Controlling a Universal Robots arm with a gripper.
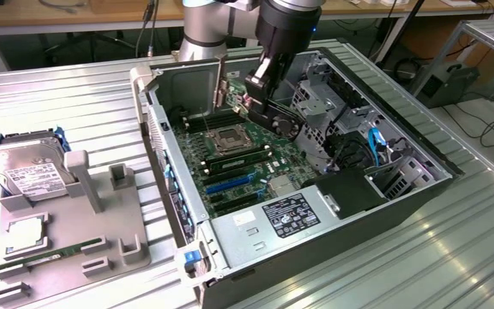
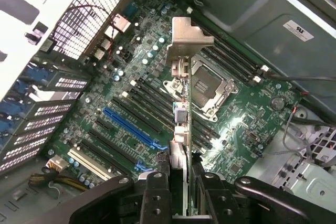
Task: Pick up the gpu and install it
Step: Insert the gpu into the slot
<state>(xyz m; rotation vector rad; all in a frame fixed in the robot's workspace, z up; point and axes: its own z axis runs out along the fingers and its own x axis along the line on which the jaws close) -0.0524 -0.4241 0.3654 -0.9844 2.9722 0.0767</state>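
My gripper (image 1: pixel 262 87) is shut on the gpu (image 1: pixel 274 114) and holds it in the air inside the open computer case (image 1: pixel 419 187), above the motherboard (image 1: pixel 242 168). The card hangs on edge, with its silver bracket (image 1: pixel 221 76) toward the case's rear wall and its black fan side facing the drive cages. In the wrist view I see the gpu (image 2: pixel 181 108) edge-on between my gripper's (image 2: pixel 185 195) black fingers (image 2: pixel 156 192), its bracket (image 2: pixel 187 35) at the far end. It hovers over the CPU socket (image 2: pixel 209 85) and memory slots, apart from the blue expansion slot (image 2: pixel 134 127).
A silver hard drive (image 1: pixel 26 168) lies at the exterior view's left in a blue holder. Next to it, a grey fixture (image 1: pixel 67 257) carries a green memory stick (image 1: pixel 51 255) and a CPU chip (image 1: pixel 26 230). The power supply (image 1: pixel 292 215) fills the case's near end.
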